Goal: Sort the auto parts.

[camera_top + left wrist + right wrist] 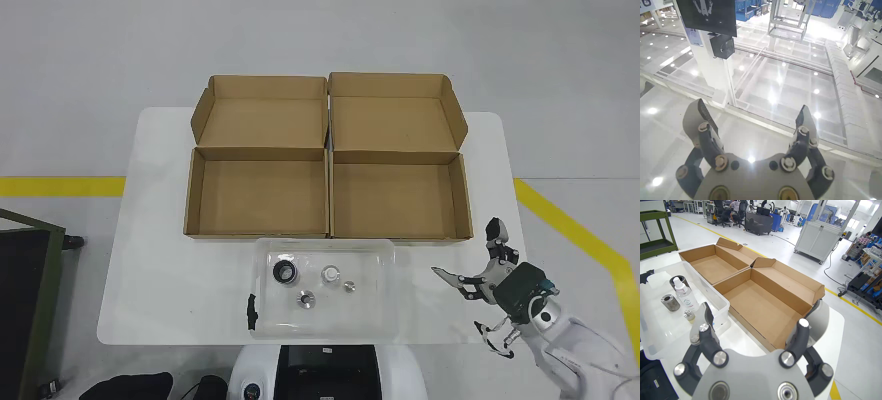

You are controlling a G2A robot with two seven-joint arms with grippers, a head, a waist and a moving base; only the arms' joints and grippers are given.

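A clear plastic tray [385, 300] at the table's front holds the parts: a black ring sleeve [286, 271], a white spray bottle [330, 272], a steel cylinder [305, 298] and a small metal fitting [349, 286]. In the right wrist view they show as the sleeve [681, 279], bottle [685, 296], cylinder [670, 303] and fitting [688, 315]. My right gripper [472, 310] [762, 306] hangs open and empty off the table's front right corner, right of the tray. My left gripper [752, 106] is open and empty, pointing up at a ceiling.
Two open cardboard boxes, the left box [257, 195] and the right box [398, 198], sit side by side behind the tray, lids folded back. A black scrap [251, 312] lies at the tray's left front corner. A green cart [25, 290] stands left of the table.
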